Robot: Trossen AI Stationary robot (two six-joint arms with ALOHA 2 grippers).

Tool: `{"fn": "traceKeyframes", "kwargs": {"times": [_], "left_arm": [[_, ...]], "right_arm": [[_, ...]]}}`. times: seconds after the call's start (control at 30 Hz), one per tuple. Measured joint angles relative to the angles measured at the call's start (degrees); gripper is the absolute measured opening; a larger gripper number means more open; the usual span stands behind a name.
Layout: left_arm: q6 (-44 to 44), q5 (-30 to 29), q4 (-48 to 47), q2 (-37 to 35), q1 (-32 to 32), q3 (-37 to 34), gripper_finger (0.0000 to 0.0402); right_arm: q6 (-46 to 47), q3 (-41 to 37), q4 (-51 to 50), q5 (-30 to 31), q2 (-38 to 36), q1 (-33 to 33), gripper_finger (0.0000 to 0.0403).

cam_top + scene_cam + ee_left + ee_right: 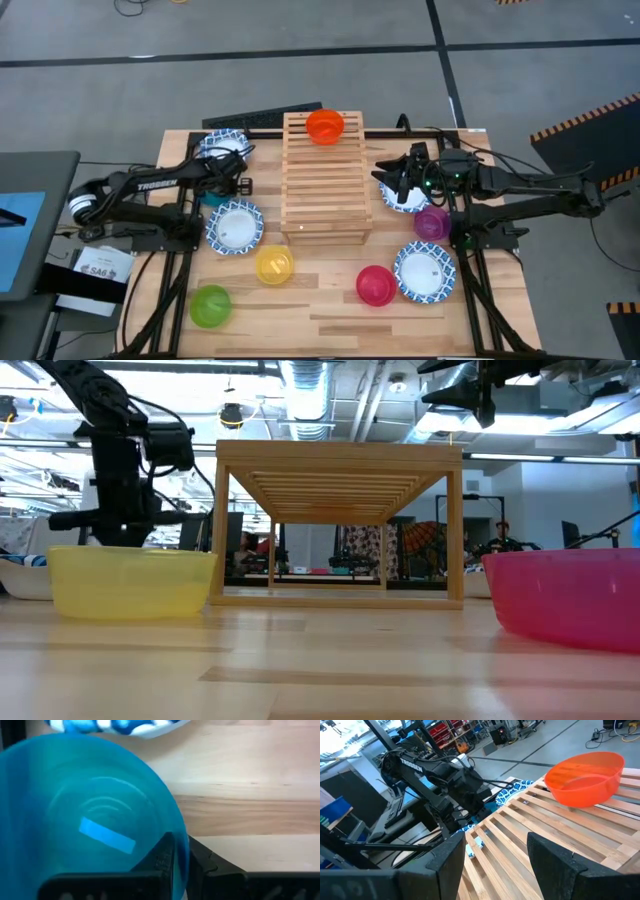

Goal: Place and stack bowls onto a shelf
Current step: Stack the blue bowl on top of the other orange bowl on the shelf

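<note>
A teal bowl (90, 820) stands left of the wooden shelf (325, 180), between two white, blue-rimmed bowls (222, 143) (235, 226). My left gripper (179, 847) points steeply down at it and is shut on its rim. An orange bowl (325, 125) sits on the shelf's slats at the far end. My right gripper (497, 865) hangs open in the air above the shelf's right edge (385, 172), with nothing between its fingers. My left gripper pinches the teal bowl's rim (176, 837) on the side toward the shelf, one finger (160, 857) inside the bowl and the other (202, 860) outside its wall. The fingers come from above, slanting down. The bowl is upright, its opening up.
On the near half of the table are a yellow bowl (274, 265), a green one (210, 305), a pink one (376, 285) and a purple one (432, 223). Two more white patterned bowls (425, 272) (403, 195) lie right of the shelf.
</note>
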Motion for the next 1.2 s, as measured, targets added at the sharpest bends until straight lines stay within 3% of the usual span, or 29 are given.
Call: {"fn": "traceKeyframes", "kwargs": {"times": [0.37, 0.63, 0.97, 1.2], "left_arm": [[4.98, 1.99, -14.71, -5.98, -2.19, 12.22, 0.0], [12.91, 1.78, -18.85, -5.58, -6.12, 28.6, 0.0], [34.98, -0.59, -18.81, 11.35, -7.1, 57.18, 0.0], [56.35, 3.78, -12.0, 24.74, -9.29, 72.28, 0.0]], "right_arm": [[0.02, 0.0, 0.0, 0.0, 0.0, 0.0, 0.024], [0.03, 0.02, 1.68, 2.99, 0.01, -0.02, 0.024], [-0.02, 0.04, 3.61, 4.17, 0.02, -0.02, 0.024], [-0.02, 0.04, 3.57, 4.35, 0.0, -0.02, 0.024]]}}
